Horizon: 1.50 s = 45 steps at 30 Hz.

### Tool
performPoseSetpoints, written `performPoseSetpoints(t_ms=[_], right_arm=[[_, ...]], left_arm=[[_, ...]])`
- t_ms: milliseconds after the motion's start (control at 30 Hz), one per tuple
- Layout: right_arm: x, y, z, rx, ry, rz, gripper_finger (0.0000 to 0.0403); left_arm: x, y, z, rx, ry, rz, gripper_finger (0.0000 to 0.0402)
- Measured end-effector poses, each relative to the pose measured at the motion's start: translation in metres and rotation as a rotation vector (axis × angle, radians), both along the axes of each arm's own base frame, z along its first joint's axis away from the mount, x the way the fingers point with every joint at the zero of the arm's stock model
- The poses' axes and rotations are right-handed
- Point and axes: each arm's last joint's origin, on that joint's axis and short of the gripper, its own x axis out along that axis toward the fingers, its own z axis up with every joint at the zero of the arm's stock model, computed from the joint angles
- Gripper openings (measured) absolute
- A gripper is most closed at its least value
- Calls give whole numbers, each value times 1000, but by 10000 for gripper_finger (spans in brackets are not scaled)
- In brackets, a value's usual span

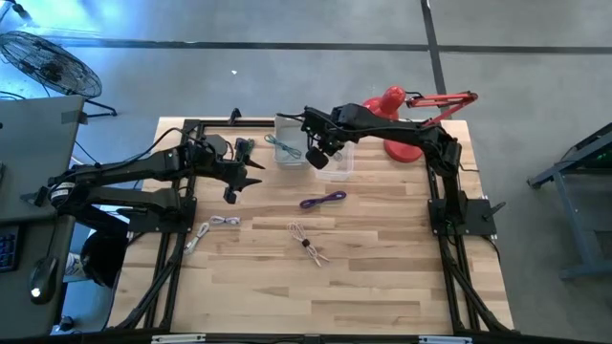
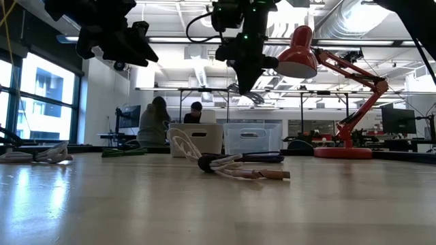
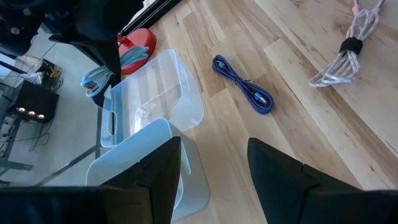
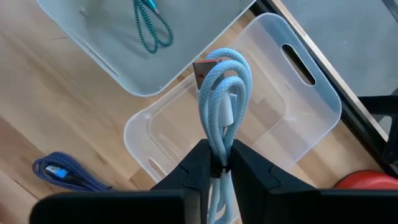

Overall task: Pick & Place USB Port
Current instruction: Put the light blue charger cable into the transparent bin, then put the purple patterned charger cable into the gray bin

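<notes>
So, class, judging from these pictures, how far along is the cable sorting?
Done: a teal cable lies in the white bin. In hand: the right gripper holds a light blue cable above the clear bin. Left: the purple cable, a green cable and two pale cables on the table. The left gripper waits open.

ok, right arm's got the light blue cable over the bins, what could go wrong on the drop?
1. The right tool pinches the light blue cable around its middle, so its loops stick out on both sides and could catch the clear bin rim or spill over.
2. The white bin, holding a teal cable, sits adjacent, so a drift could mis-sort it.
</notes>
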Motion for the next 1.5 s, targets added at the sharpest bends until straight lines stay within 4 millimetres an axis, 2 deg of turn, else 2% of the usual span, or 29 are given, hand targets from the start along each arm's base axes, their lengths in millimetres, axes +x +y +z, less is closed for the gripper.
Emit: performPoseSetpoints(t_ms=[367, 800, 1067, 1300, 1500], right_arm=[[0, 0, 0, 13, -4, 0, 52], [0, 0, 0, 16, -4, -1, 105], [4, 2, 0, 19, -29, 46, 107], [28, 34, 5, 187, -228, 375, 108], [37, 79, 6, 342, -271, 585, 108]], left_arm=[[0, 0, 0, -1, 3, 0, 182], [0, 0, -1, -3, 6, 0, 182], [0, 0, -1, -3, 6, 0, 182], [-1, 0, -2, -7, 22, 0, 182], [-1, 0, -2, -8, 25, 0, 182]])
